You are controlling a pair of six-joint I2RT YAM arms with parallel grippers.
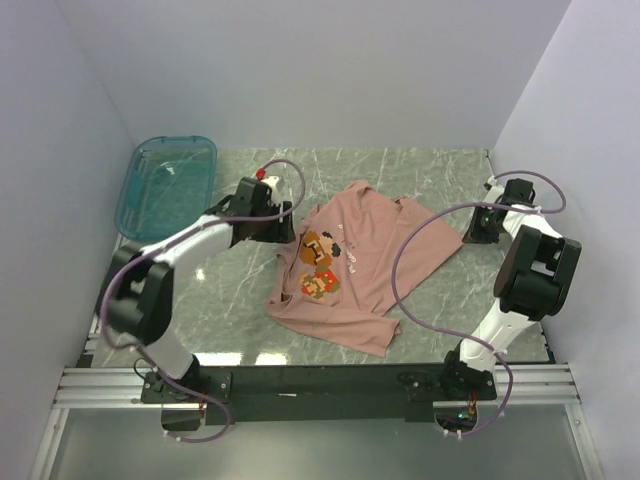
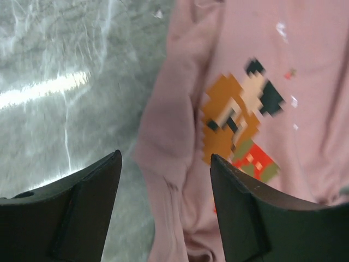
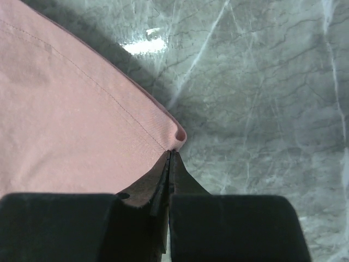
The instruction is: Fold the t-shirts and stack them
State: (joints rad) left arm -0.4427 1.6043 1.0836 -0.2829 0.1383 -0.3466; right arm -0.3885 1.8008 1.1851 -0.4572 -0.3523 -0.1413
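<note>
A dusty-pink t-shirt (image 1: 365, 285) lies crumpled in the middle of the marble table, its pixel-art figure (image 1: 320, 265) facing up. My left gripper (image 1: 284, 224) hovers at the shirt's upper left edge. In the left wrist view it (image 2: 165, 164) is open, its two dark fingers standing either side of a bunched fold of the t-shirt (image 2: 174, 136). My right gripper (image 1: 478, 226) is at the shirt's far right corner. In the right wrist view it (image 3: 170, 154) is shut, pinching the hemmed corner of the t-shirt (image 3: 71, 109).
A translucent teal bin (image 1: 166, 184) stands at the back left of the table. White walls close in the back and both sides. Bare marble (image 1: 225, 305) shows to the shirt's left and in front of it.
</note>
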